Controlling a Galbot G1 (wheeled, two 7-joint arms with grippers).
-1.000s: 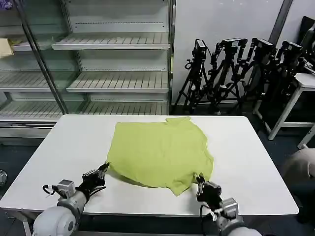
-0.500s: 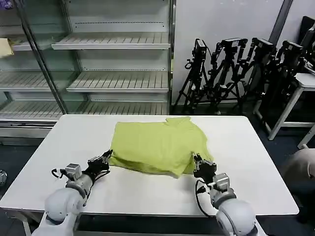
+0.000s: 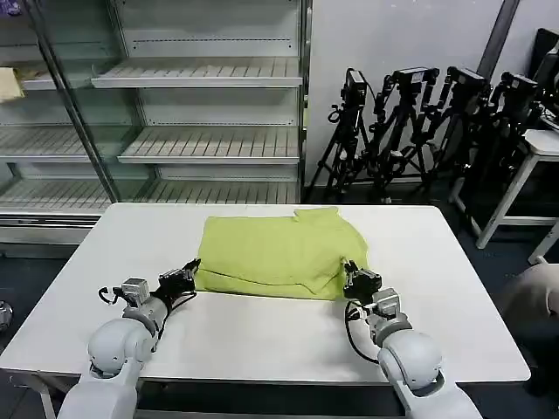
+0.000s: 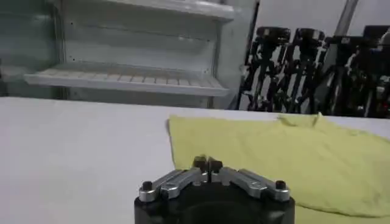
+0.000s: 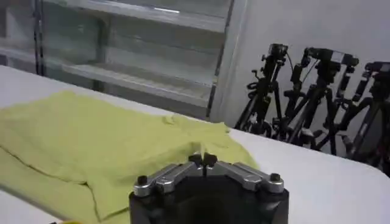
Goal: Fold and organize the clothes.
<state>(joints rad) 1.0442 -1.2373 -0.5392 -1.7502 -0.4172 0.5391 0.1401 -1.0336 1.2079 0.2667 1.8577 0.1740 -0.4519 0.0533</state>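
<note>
White table (image 3: pixel 262 336) carries our T-shirt (image 3: pixel 275 253); left gripper (image 3: pixel 184 278) and right gripper (image 3: pixel 356 281), jaws pinching its hem and shoulder, fold it halfway; next, lay and release.

The underside of the T-shirt (image 3: pixel 278 253) lies hidden against the counter (image 3: pixel 262 336), as does the layer beneath its folded near edge; whether any print faces down cannot be told. In the left wrist view the shirt's far side runs off the picture's edge, and the left end effector (image 4: pixel 207 163) is cut off below its black housing. The right end effector (image 5: pixel 202 160) is likewise cropped at the base, its fingertips meeting against the cloth so that any pinched fabric cannot be made out. The metal shelves (image 3: pixel 196 131) are cropped at the top and left. A pale shape (image 3: pixel 537 301) at the right edge is too cut off to identify.
</note>
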